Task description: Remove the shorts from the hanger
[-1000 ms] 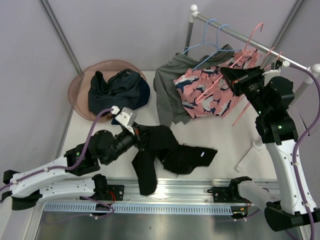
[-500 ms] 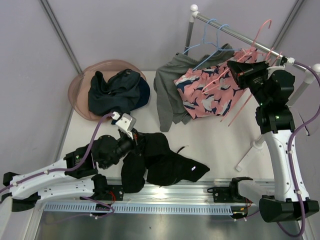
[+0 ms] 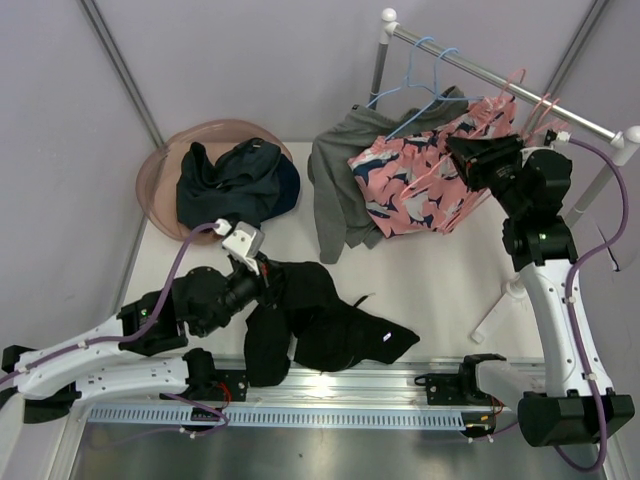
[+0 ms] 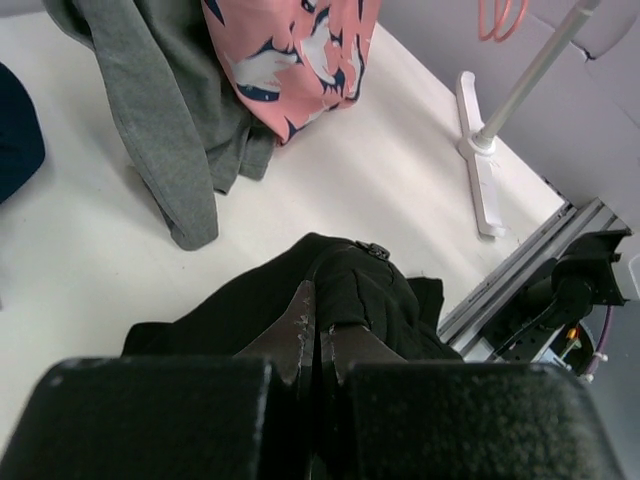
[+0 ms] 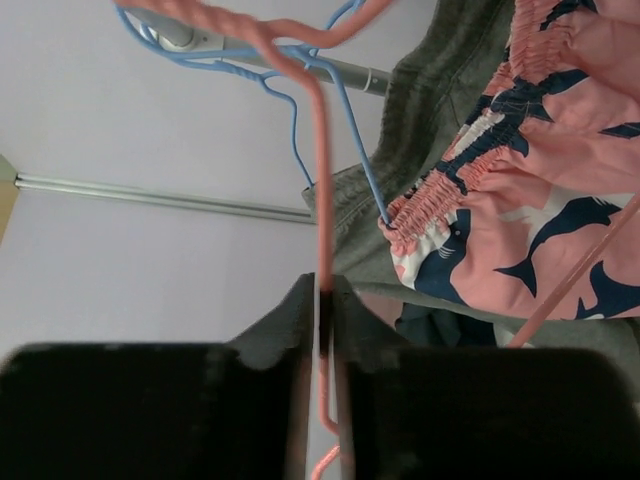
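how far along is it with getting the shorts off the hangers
Done: navy shorts lie in the basin, black shorts on the table with the left gripper shut on them. In hand: the right gripper clamps the pink hanger. Left: pink printed shorts and grey shorts hang at the rail.

The left pincer is buried in the black shorts, which spread to its right along the near edge of the table. Behind it, navy shorts fill a pink basin. The right pincer meets a pink hanger under the rail; pink printed shorts and grey shorts hang to its left.
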